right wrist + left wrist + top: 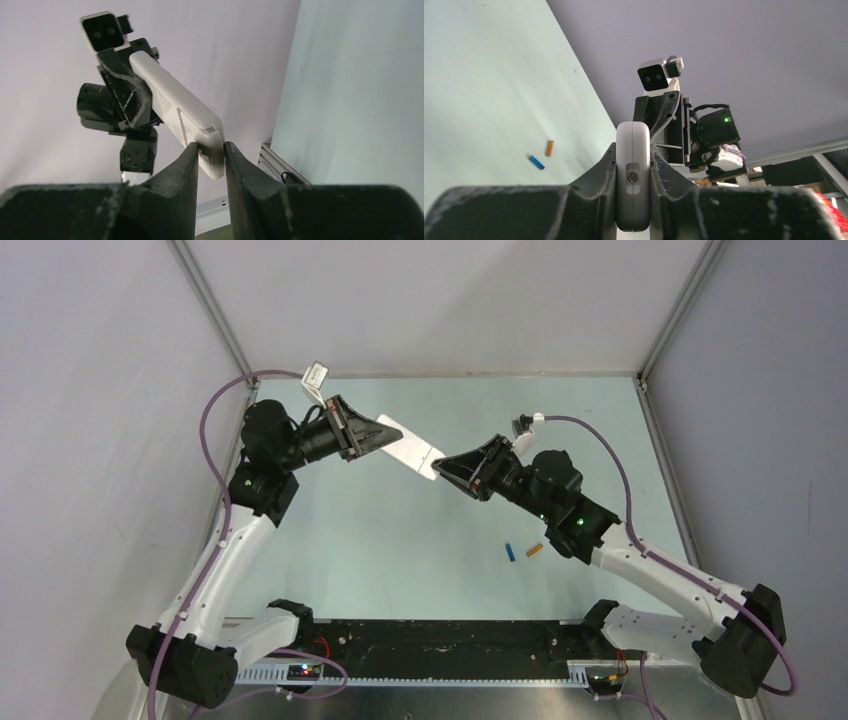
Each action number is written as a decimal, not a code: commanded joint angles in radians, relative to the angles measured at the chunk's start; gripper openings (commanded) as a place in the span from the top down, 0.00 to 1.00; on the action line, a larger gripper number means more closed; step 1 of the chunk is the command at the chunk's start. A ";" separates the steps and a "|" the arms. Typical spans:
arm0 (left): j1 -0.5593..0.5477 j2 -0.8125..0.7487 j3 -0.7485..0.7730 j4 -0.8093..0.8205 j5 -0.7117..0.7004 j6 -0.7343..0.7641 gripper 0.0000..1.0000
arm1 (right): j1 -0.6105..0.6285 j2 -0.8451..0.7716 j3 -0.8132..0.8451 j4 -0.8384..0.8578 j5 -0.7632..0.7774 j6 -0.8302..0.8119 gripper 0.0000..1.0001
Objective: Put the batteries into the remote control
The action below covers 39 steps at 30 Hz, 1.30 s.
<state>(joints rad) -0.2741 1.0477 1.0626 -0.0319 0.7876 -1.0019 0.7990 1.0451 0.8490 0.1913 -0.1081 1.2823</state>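
The white remote control (405, 448) hangs in the air above the table, slanting between both arms. My left gripper (383, 433) is shut on its far-left end. In the left wrist view that end (633, 175) is pinched edge-on between the two black fingers, with a small screw facing the camera. My right gripper (442, 466) is shut on the opposite end, and both pads press against the remote (175, 102) in the right wrist view. The blue battery (510, 551) and the orange battery (534, 550) lie side by side on the table below the right arm. Both batteries, blue (536, 162) and orange (549, 148), also show in the left wrist view.
The pale green table (380, 540) is closed in by grey walls with metal corner posts (675, 310). A black rail with wiring (440, 645) runs along the near edge between the arm bases. A purple cable (620, 475) loops off the right wrist.
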 commanded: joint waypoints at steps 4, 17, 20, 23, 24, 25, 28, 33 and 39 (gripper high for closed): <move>0.005 0.008 0.111 -0.003 0.020 0.198 1.00 | -0.047 0.089 0.078 -0.162 -0.037 -0.051 0.75; 0.005 0.176 0.128 -0.087 -0.047 0.374 1.00 | -0.165 0.271 0.140 -0.143 -0.184 -0.079 0.95; 0.005 0.208 0.115 -0.108 -0.096 0.416 1.00 | -0.187 0.294 0.139 -0.080 -0.214 -0.083 1.00; 0.006 0.230 0.093 -0.138 -0.169 0.471 1.00 | -0.205 0.313 0.140 -0.014 -0.231 -0.078 1.00; 0.005 0.240 0.087 -0.144 -0.184 0.480 1.00 | -0.209 0.318 0.140 -0.003 -0.243 -0.074 1.00; 0.005 0.244 0.070 -0.151 -0.215 0.495 1.00 | -0.217 0.320 0.140 0.011 -0.247 -0.069 1.00; 0.006 0.253 0.033 -0.161 -0.274 0.527 1.00 | -0.227 0.315 0.139 0.006 -0.243 -0.080 1.00; 0.006 0.229 -0.025 -0.180 -0.332 0.564 1.00 | -0.232 0.301 0.135 -0.145 -0.156 -0.152 1.00; 0.005 0.168 -0.070 -0.181 -0.312 0.554 1.00 | -0.241 0.367 0.094 -0.267 -0.073 -0.241 1.00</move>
<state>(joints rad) -0.2661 1.2911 1.0065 -0.2413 0.4805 -0.4736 0.5648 1.3689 0.9554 0.0216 -0.2592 1.1233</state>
